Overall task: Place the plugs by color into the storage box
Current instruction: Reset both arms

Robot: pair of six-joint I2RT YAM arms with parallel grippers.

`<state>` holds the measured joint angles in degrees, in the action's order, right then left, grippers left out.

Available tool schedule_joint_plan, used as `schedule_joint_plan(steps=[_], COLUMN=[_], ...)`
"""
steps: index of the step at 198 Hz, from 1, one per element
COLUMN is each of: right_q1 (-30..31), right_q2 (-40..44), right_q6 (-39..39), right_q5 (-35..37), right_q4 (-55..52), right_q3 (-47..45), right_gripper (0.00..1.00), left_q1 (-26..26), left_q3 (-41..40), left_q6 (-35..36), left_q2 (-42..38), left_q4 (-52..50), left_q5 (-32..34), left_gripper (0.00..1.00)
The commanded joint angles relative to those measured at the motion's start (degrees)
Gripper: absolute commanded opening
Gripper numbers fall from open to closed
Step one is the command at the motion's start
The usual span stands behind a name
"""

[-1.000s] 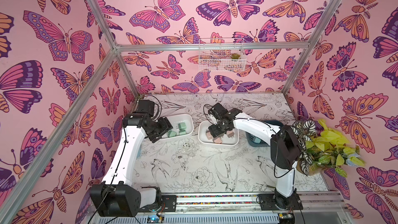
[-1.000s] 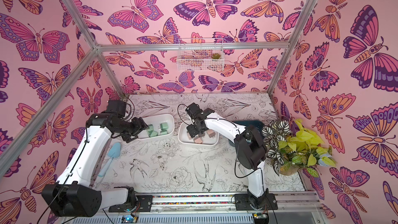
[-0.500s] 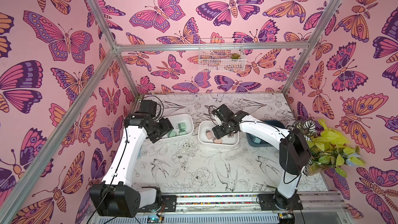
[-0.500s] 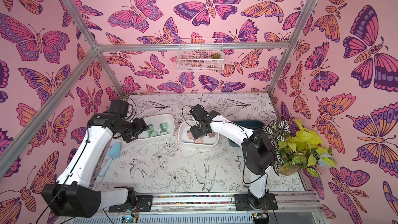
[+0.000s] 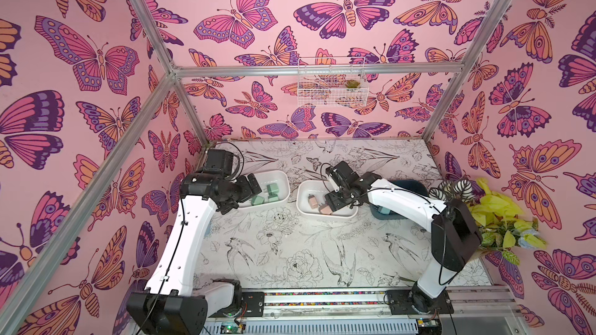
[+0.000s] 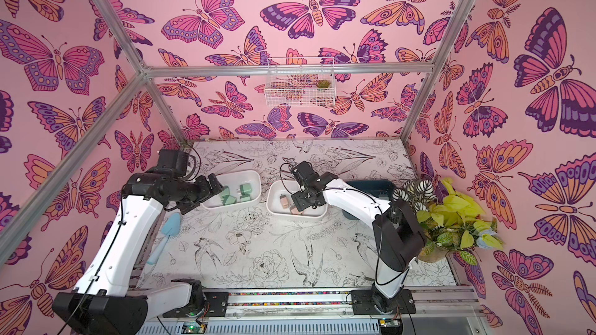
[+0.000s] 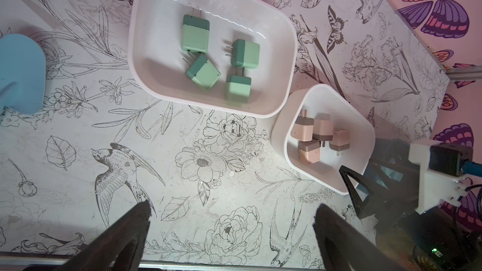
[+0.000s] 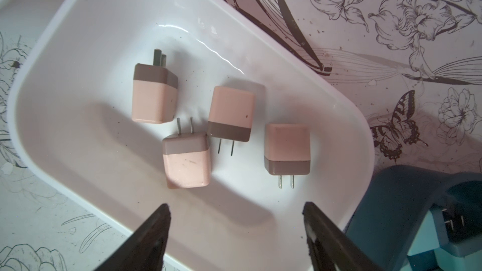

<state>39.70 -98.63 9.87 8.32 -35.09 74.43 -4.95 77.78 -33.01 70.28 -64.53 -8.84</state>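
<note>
Left jaws gape empty by the white plastic tray [image 7: 131, 48] of mint-green square plugs [image 7: 195, 33] near the bench's [image 5: 290, 252] left edge. Right jaws, open and empty above pink plugs [image 8: 230, 113] in the middle white tray [image 8: 78, 48], might clip its rim or the dark teal bin [image 8: 391, 204].

Left gripper [image 7: 233, 211] has opened (empty now); right arm [image 5: 403, 201] has swung its elbow outward.

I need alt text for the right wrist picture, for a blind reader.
Four pink plugs lie in a white tray, and the open right gripper hangs empty over it. A teal bin holding a blue plug stands beside it.
</note>
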Motion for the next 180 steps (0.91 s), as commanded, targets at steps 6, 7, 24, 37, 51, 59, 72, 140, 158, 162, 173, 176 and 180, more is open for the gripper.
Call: schedule_joint_plan(steps=[6,7,24,37,51,59,72,140,158,162,173,176,180], right_q1=[-0.8,-0.9,-1.6,-2.4,-3.7,-4.3,-5.3,-7.2,-9.0,-9.5,-11.2,-11.8,-12.5], right_q2=[3.2,3.3,4.7,5.7,6.5,6.9,7.7,11.2,12.9,13.4,15.5,16.2,17.2], right_q6=[0.0,0.0,0.8,2.0,3.3,4.0,4.9,6.5,9.5,10.1,11.2,11.4,11.4], right_q5=[1.2,1.2,2.4,3.2,3.1,3.3,3.6,7.4,11.5,12.6,15.0,15.6,16.2], right_q4=[1.7,1.7,1.7,1.3,0.6,0.6,0.8,1.0,0.6,0.7,1.2,1.4,1.9], right_q3=[-1.8,-1.9,-2.7,-3.2,-3.5,-4.0,-4.8,-7.0,-8.5,-9.2,-11.4,-12.1,-13.2], right_gripper=[0.82,0.82,0.82,0.84,0.88,0.9,0.98,0.99,0.99,0.99,0.99,0.99,0.99], left_q1=[-0.5,-0.6,-0.6,-0.7,-0.6,-0.7,-0.7,-0.8,-0.7,-0.7,-0.7,-0.7,-0.7], left_q3=[-0.2,-0.2,-0.3,0.1,0.5,0.8,1.1,-0.7,-5.2,-6.4,-9.7,-10.6,-11.9], left_q6=[2.3,2.3,3.0,3.1,3.3,3.4,3.5,2.9,-2.2,-1.3,2.5,3.4,4.8], left_q2=[-0.7,-0.7,-0.8,-0.8,-0.6,-0.6,-0.5,-1.1,-2.1,-2.4,-3.5,-3.8,-4.4], left_q4=[-1.0,-1.0,-1.0,-0.9,-0.9,-0.9,-0.9,-0.5,1.2,2.5,6.5,7.7,9.9], left_q5=[2.6,2.6,3.4,4.0,4.6,4.9,5.1,10.7,19.3,19.9,20.3,20.3,20.3], left_gripper=[0.99,1.0,1.0,1.0,1.0,1.0,1.0,1.0,0.99,1.0,0.99,1.0,1.0])
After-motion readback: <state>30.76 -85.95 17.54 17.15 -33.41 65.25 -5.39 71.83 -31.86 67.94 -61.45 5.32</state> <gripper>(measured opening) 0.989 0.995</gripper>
